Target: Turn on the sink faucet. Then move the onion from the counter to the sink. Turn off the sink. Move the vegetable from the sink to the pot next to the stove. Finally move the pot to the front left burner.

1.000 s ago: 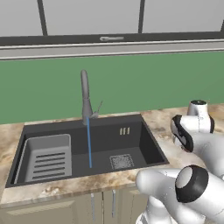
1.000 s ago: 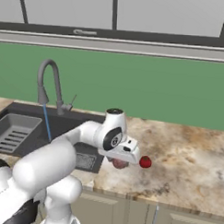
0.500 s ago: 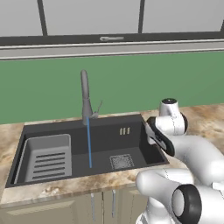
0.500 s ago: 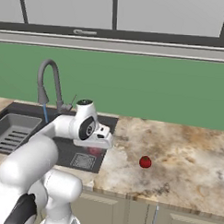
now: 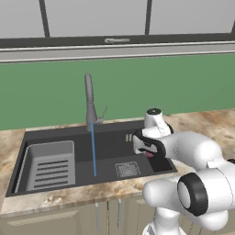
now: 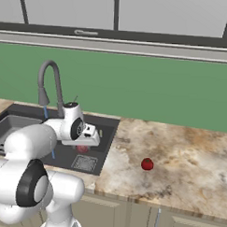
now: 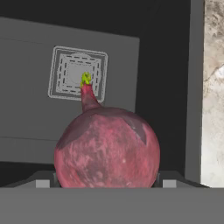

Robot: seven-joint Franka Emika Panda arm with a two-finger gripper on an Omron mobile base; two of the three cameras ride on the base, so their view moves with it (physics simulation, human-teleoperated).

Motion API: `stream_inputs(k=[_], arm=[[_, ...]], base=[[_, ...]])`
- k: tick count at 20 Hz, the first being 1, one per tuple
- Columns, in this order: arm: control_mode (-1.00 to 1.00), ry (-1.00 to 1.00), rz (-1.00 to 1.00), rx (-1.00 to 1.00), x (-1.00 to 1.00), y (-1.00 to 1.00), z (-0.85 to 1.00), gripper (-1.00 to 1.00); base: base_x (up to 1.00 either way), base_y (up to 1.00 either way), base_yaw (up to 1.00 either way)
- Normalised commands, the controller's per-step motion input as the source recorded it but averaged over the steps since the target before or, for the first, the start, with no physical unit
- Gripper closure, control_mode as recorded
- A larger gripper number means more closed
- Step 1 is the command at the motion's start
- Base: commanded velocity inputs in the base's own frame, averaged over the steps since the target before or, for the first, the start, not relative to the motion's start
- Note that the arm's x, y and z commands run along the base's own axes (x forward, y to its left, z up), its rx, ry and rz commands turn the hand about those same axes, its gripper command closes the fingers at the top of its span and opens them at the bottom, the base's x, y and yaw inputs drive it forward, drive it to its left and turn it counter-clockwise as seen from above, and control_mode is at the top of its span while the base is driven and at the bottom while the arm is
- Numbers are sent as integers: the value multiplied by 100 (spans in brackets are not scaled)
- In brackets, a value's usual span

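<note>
The gripper (image 7: 107, 183) grasps the onion (image 7: 107, 146) between its two fingers, whose tips show at either side of the bulb's base in the hand view. There the onion is a reddish bulb with a thin neck and a green tip pointing towards 12 o'clock, and its neck overlaps the square drain grate (image 7: 78, 72) on the dark floor of the sink (image 7: 26, 65) beneath. At 3 o'clock in that view runs the sink's right wall, and past it a strip of marbled worktop (image 7: 212, 87).

In the left base view the gripper (image 5: 148, 150) hangs over the right end of the sink (image 5: 59, 135), with a bit of the onion (image 5: 149, 154) showing red under it, above and at about 2 o'clock from the grate (image 5: 127, 169). In the right base view the onion (image 6: 82, 148) sits under the gripper (image 6: 86, 141), just above the grate (image 6: 85, 163).

A second small red round thing (image 6: 147, 164) lies on the worktop (image 6: 179, 155), well apart from the sink at 3 o'clock.

Farther back, the faucet (image 5: 90, 103) stands at the sink's rear rim, and a thin blue stream (image 5: 93, 149) falls from it to the basin floor, beside the slotted tray (image 5: 50, 165) at 9 o'clock.
</note>
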Motion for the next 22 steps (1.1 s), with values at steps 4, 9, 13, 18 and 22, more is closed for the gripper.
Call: stream_inputs(k=[4,9,13,18,22], arm=[[-100,1,9,0,17,0,-39,100],[-100,8,2,0,22,3,-29,100],[-100,11,0,0,26,12,-21,100],[-100,5,0,0,23,11,-26,100],[-100,2,0,0,22,8,-31,100]], base=[[0,0,0],[0,0,0],[0,0,0],[0,0,0],[0,0,0]])
